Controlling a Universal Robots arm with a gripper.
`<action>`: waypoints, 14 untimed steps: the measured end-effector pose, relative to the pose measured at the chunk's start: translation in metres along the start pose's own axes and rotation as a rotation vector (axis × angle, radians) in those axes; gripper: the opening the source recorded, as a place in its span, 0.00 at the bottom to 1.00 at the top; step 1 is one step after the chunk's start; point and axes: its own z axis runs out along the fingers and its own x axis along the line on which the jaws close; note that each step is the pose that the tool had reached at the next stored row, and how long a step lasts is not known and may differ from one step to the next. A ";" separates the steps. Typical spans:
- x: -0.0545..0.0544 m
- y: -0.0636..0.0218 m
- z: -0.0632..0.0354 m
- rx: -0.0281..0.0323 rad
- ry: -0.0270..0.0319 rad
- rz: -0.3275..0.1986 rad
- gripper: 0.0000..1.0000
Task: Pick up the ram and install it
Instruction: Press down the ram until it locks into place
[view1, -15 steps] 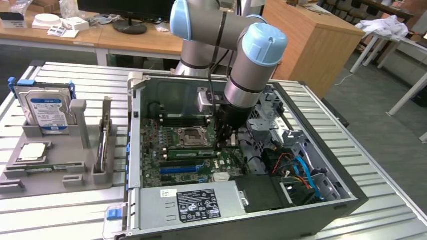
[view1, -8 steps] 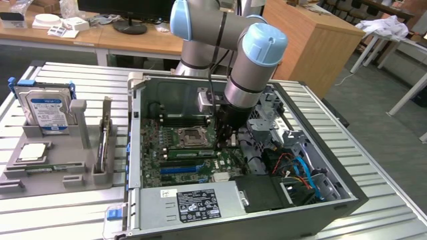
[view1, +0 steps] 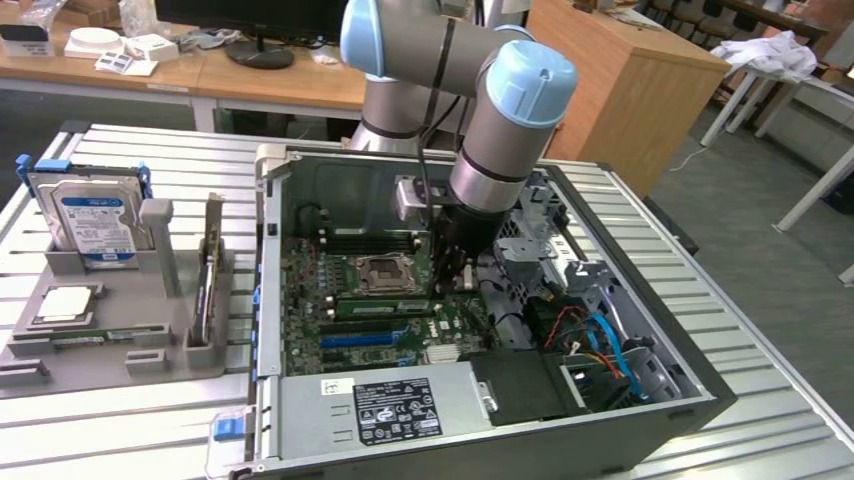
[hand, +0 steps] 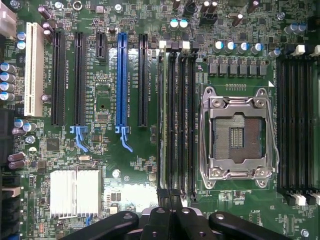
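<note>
The ram (hand: 161, 120) shows edge-on as a thin green stick standing in the outermost black memory slot, on the side away from the CPU socket (hand: 237, 132). In the exterior view the ram (view1: 380, 305) lies along the motherboard just in front of the socket. My gripper (view1: 447, 278) is down inside the open computer case, at the exterior view's right end of that stick. Its dark fingertips (hand: 170, 212) are pressed together, shut, right over the end of the slot row. Whether they touch the stick I cannot tell.
Case walls (view1: 274, 260) surround the motherboard, with cables (view1: 601, 345) and a drive cage at the exterior view's right and the power supply (view1: 394, 405) in front. Outside the case, a grey holder (view1: 114, 330) carries a blue-labelled hard drive (view1: 91, 220) and a thin upright board (view1: 207, 285).
</note>
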 end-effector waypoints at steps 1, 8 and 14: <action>0.000 0.0000 -0.0002 0.0000 0.0000 0.000 0.11; 0.000 0.0002 -0.0044 -0.0001 0.0004 0.000 0.11; 0.000 0.0002 -0.0053 -0.0001 0.0003 0.000 0.11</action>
